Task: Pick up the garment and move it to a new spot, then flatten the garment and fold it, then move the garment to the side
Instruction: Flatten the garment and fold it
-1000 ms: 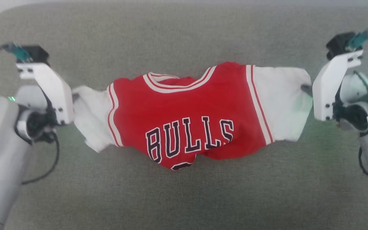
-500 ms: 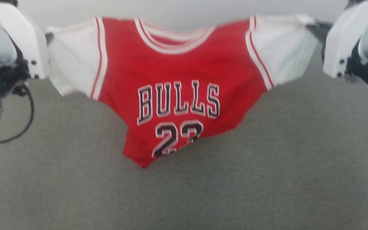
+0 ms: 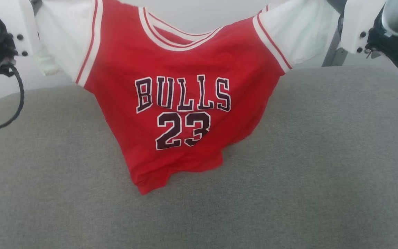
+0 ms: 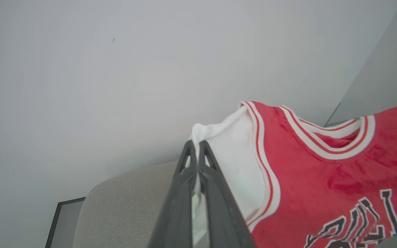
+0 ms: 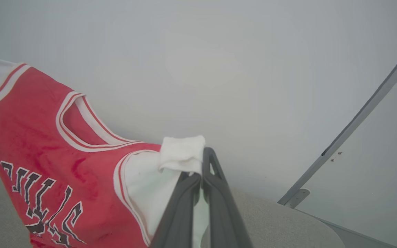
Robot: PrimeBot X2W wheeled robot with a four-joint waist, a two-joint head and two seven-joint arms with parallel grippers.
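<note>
1. Closest, across the bottom of the head view, lies the grey cushion [image 3: 323,173]. The red bottom edge of the shirt [image 3: 185,62] hangs just at it, left of the middle; whether they touch is hard to tell.
2. Higher up, the shirt fills the upper middle, front side out, with "BULLS 23" easy to read.
3. Low in the left wrist view, the left gripper [image 4: 194,146] is pinched tight on one white sleeve [image 4: 233,155].
4. Low in the right wrist view, the right gripper [image 5: 200,168] is pinched tight on the other sleeve [image 5: 143,186].
5. Holding both sleeves apart lets the shirt hang open, likely so it can be laid flat somewhere new.
6. Farthest back, at the top, is a pale wall [image 3: 192,17].
</note>
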